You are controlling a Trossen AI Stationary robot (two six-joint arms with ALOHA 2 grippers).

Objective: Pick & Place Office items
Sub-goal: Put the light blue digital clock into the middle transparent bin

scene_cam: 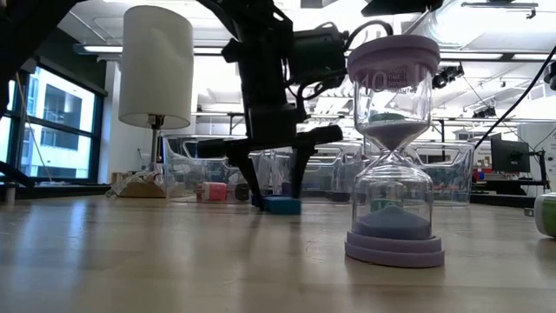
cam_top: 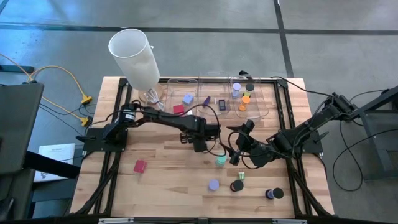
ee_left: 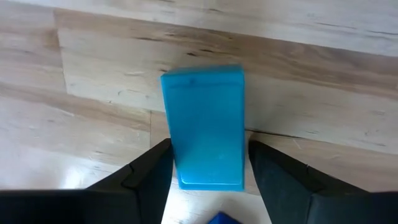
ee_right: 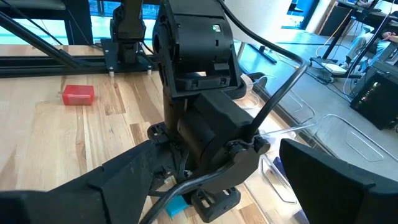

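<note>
Office items: 1 teal rectangle (ee_left: 206, 127) between left tool (ee_left: 208, 171) fingers

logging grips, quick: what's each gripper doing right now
Left gripper: open, fingers either side of the blue flat piece on the table, not yet clamped.
Right gripper: open, holding nothing.

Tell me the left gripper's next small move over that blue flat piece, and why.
Probably close. The left gripper sits low over the table with its fingers on either side of the blue flat rectangle, small gaps showing on both sides, so the piece looks framed but not yet pinched.
</note>
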